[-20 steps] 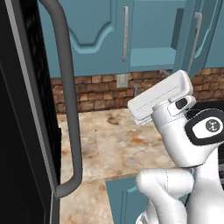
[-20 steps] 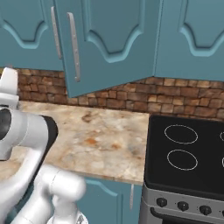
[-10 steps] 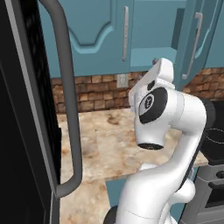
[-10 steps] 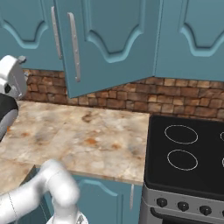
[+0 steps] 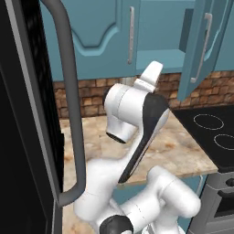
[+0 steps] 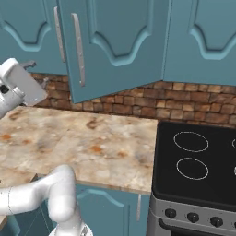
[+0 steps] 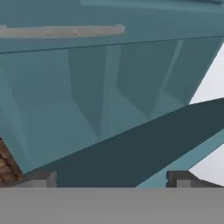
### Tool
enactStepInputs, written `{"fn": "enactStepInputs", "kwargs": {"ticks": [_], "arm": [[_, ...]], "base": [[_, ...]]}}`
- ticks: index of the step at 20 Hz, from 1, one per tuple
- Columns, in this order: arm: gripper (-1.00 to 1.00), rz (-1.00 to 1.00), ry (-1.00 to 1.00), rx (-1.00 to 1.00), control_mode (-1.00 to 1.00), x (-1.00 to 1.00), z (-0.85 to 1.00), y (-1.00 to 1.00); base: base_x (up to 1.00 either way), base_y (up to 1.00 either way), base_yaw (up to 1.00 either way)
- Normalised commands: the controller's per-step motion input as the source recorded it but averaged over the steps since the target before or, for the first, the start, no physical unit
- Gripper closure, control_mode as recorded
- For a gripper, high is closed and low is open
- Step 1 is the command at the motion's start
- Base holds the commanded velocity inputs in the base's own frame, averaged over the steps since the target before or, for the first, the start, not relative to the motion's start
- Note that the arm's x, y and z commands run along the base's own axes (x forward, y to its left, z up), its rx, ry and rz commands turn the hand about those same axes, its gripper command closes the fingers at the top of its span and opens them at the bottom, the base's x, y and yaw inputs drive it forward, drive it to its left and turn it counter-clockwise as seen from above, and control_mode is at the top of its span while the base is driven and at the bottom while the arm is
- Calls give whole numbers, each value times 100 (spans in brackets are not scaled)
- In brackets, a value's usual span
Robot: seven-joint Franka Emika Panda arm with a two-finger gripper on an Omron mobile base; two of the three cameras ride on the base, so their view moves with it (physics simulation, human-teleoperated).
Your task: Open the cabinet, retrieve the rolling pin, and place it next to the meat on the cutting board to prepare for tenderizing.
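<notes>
The cabinet (image 6: pixel 115 46) fills the upper frame with one door swung open above the marbled desk (image 6: pixel 92 147); the jaws stand wide, holding nothing.

From behind the arm you've got both base cameras looking forward and down, sharing the marbled counter (image 5: pixel 176 146), the stove (image 6: pixel 198 161) and the cabinet (image 6: pixel 115 41) with its swung-out door, while your hand camera sits close under that teal cabinet.

Marbled beige counter (image 6: pixel 92 143), black stovetop (image 6: pixel 198 161) alongside
</notes>
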Motion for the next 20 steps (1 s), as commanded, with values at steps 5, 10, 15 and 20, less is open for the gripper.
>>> {"fn": "enactStepInputs", "kwargs": {"ticks": [5,10,15,20], "arm": [[-100,-47,6,-1,-100,4,0,-15],[-100,-39,0,0,-100,-7,0,-28],[-100,-23,-4,4,-100,-27,0,-35],[-100,-6,-1,4,-100,-14,12,-17]], "base": [[0,0,0],[0,0,0],[0,0,0],[0,0,0]]}}
